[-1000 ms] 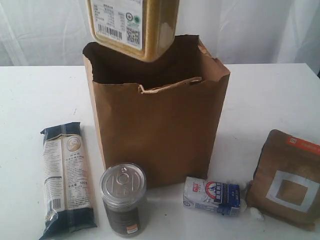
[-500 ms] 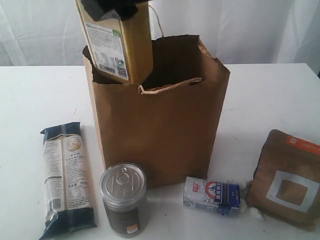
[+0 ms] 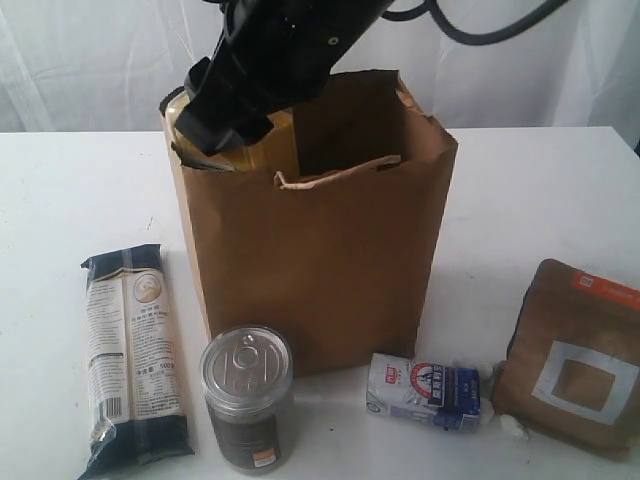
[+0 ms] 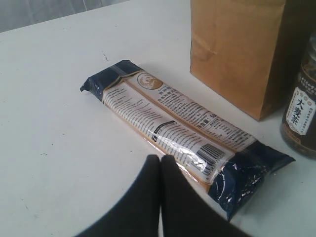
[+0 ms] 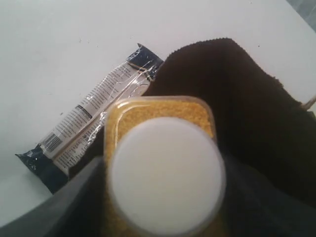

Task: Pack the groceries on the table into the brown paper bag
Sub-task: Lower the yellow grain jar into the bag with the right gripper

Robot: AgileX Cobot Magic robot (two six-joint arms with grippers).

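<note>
1. The white-capped yellow-grain bottle (image 3: 270,145) is partway down in the open top of the brown paper bag (image 3: 320,260), by the bag's left wall in the exterior view.
2. The right gripper (image 3: 240,105) squeezes the bottle near its top.
3. The left gripper (image 4: 160,160) is closed tight with nothing in it, held above the table away from the long dark-blue noodle packet (image 4: 173,131).
4. The bag stands on the table (image 3: 70,190). In front of it are the flat noodle packet, the upright silver pull-tab can (image 3: 247,395), the small white-blue packet (image 3: 425,392) and the brown windowed pouch (image 3: 575,355).
</note>
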